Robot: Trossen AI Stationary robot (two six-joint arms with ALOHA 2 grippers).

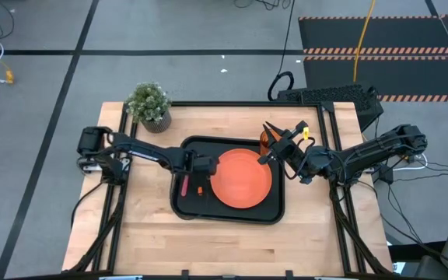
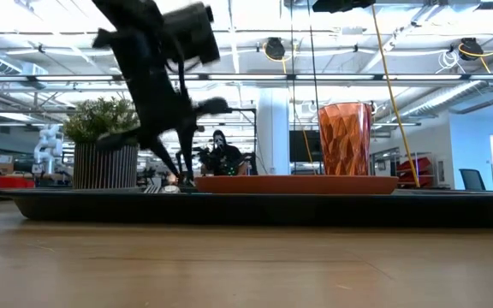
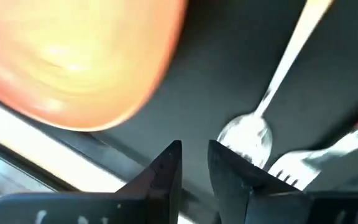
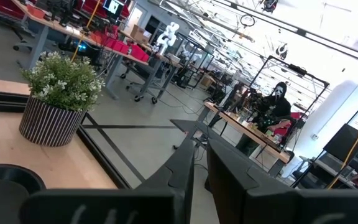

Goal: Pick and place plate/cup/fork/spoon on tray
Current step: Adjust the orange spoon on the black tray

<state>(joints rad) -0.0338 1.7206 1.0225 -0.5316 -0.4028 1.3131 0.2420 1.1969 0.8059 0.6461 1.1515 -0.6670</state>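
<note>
Left gripper (image 1: 201, 164): hung over the tray's left part, just beside the plate's left edge; in its wrist view the fingers (image 3: 166, 168) stood almost closed with only a thin gap and nothing between them.
Right gripper (image 1: 280, 140): raised beside the cup at the tray's far right corner; its wrist view looked out over the room, fingers nearly together and holding nothing.
Tray (image 1: 232, 217): black, lying at the table's middle.
Plate (image 1: 241, 177): on the tray, filling its centre and right.
Cup (image 2: 345, 139): upright at the tray's far edge, just beyond the plate.
Spoon (image 3: 272, 95): on the tray floor left of the plate, bowl near the left fingertips.
Fork (image 3: 319, 154): right beside the spoon, tines close to the spoon's bowl.
Plant (image 1: 148, 104): on the bare table off the tray's far left corner.
Step in hand: judged to be the end of the last placement, since all four pieces lay on the tray.
Next move: likely lifting the left arm straight up, clear of the cutlery, without nudging it.
</note>
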